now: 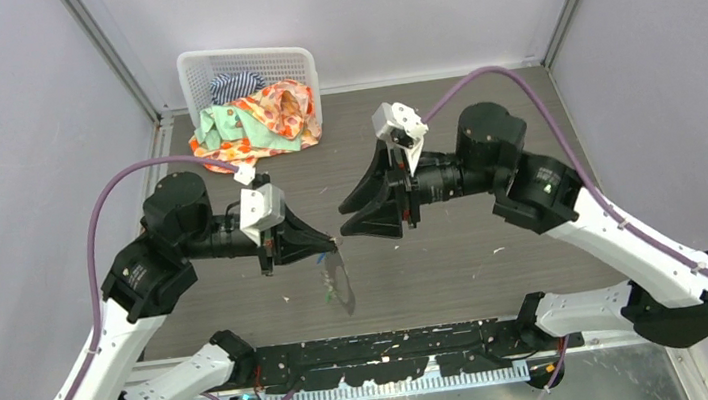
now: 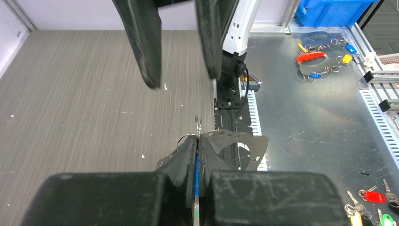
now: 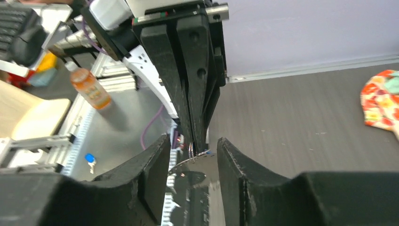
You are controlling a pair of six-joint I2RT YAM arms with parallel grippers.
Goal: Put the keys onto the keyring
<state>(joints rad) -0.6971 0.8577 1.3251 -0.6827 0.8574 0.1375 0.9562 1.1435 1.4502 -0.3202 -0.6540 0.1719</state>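
My left gripper (image 1: 333, 247) is shut over the table's middle. In the left wrist view its gripper (image 2: 198, 140) pinches the keyring, and of the blue key (image 2: 196, 168) only a blue sliver shows between the pads. A small wire ring (image 2: 185, 139) sticks out at the tips. The keyring (image 1: 342, 288), a thin grey loop with a holed rim (image 2: 237, 143), hangs below the tips. My right gripper (image 1: 344, 219) is open and faces the left one, tips almost touching. In the right wrist view the right gripper (image 3: 192, 147) straddles the keyring (image 3: 200, 165). The green key is too small to make out.
A white basket (image 1: 244, 67) of clothes stands at the back left, with floral cloth (image 1: 244, 150) spilling onto the table. On the metal bench beyond the table edge lie spare keys (image 2: 320, 56), a blue bin (image 2: 329, 12), an orange bottle (image 3: 89, 87) and a loose blue key (image 3: 89, 159).
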